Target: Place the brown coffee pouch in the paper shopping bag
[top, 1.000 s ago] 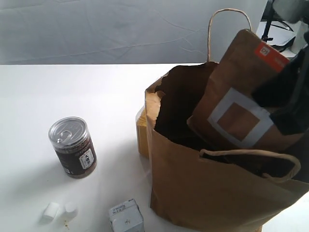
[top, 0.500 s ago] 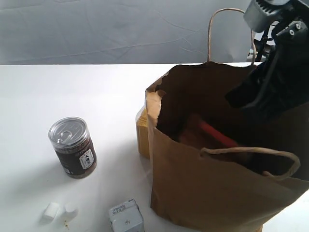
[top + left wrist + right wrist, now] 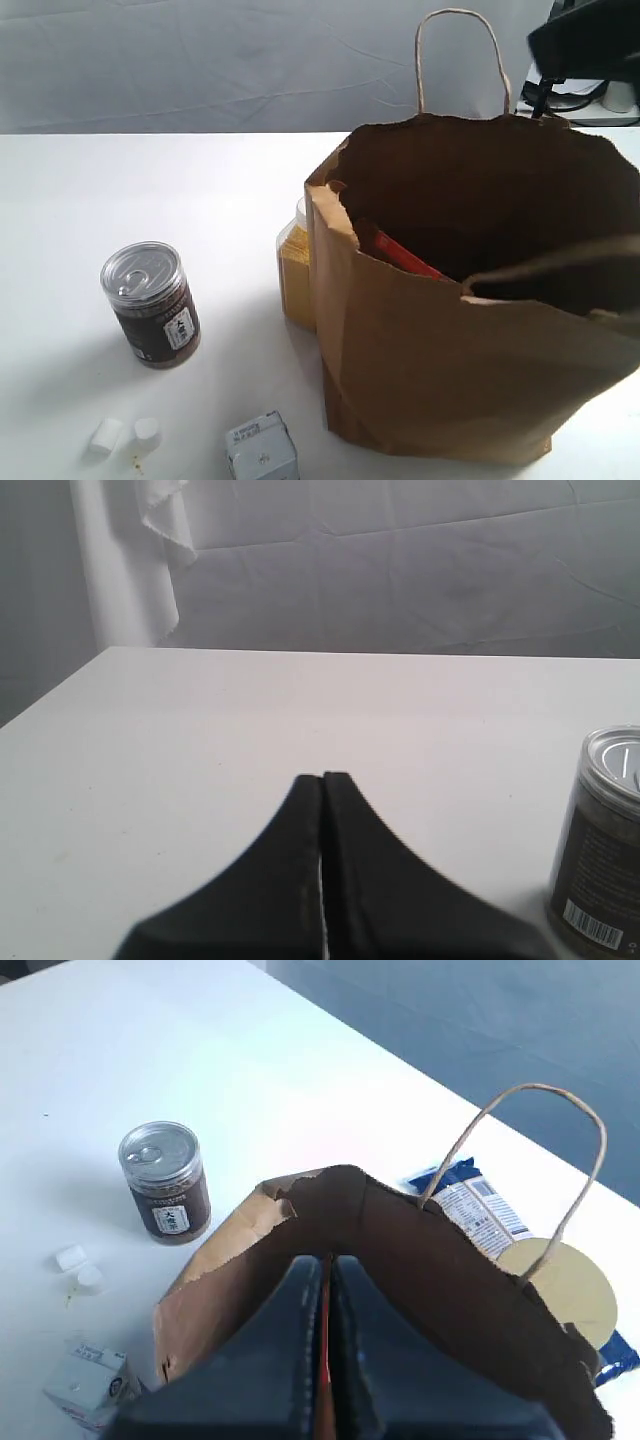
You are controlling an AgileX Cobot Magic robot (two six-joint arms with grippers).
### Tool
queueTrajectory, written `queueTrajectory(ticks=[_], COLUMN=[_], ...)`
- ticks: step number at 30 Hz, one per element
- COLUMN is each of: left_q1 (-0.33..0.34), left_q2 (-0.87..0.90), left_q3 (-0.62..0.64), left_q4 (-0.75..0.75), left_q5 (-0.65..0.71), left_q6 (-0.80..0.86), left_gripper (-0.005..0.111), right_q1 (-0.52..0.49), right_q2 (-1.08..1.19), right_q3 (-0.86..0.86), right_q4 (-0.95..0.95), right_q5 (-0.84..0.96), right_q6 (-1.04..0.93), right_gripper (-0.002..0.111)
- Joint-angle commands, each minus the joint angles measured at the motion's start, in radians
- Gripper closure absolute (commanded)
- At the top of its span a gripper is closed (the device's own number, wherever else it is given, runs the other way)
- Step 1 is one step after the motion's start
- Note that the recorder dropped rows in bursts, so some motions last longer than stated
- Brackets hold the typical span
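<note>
nearly everything is looking done: the brown coffee pouch is lying inside the paper shopping bag, while the right gripper is hanging above it, jaws together and empty, leaving only the arm's retreat.

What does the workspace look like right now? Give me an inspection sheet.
Surface: white table, flat.
Job's things: pouch lies inside the bag, with only its red strip showing; the bag stands upright and open.
Clutter: jar, carton and two white pieces left of the bag; yellow container against its side; blue packet and tan disc behind it.
Grippers: left gripper shut, empty, over bare table near the jar; right gripper shut, empty, above the bag's mouth.
Cables: nothing seen on the table.
Surroundings: grey cloth backdrop.
</note>
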Motion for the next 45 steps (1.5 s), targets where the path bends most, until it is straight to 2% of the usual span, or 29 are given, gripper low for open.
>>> queueTrajectory(ticks=[1,11,15,20,23,29,34,39,45], left_q1=[0.004,0.004,0.004,0.004,0.004,0.004,0.004,0.004,0.004], left_q2=[-0.003,-0.003,-0.003,-0.003,-0.003,-0.003,-0.003,-0.003,-0.003], left_q3=[0.004,0.004,0.004,0.004,0.004,0.004,0.004,0.004,0.004], left_q4=[0.004,0.004,0.004,0.004,0.004,0.004,0.004,0.004,0.004], left_q5=[-0.004,-0.004,-0.004,-0.004,-0.004,-0.004,-0.004,-0.004,-0.004], left_q6=[-0.003,-0.003,-0.003,-0.003,-0.003,-0.003,-0.003,-0.003,-0.003], left_gripper=[0.107,0.107,0.107,0.107,0.107,0.107,0.107,0.107,0.107], right_q1=[0.001,0.001,0.001,-0.028,-0.098,-0.315,-0.458,-0.545,-0.57], right_q2=[-0.103,-0.321,-0.42,-0.599,-0.665,-0.75,-0.837,-0.947,-0.967], right_q3=[-0.01,0.029,0.151,0.428,0.565,0.778,0.895,1.036,1.163], right_q4=[0.002,-0.078,-0.096,-0.307,-0.329,-0.291,-0.272,-0.237,-0.142], right_q5=[0.03,0.042,-0.047,-0.293,-0.323,-0.418,-0.468,-0.589,-0.691], right_q6=[0.002,0.142,0.17,0.436,0.449,0.408,0.541,0.513,0.248], right_gripper=[0.108,0.108,0.108,0.108,0.108,0.108,0.108,0.108,0.108])
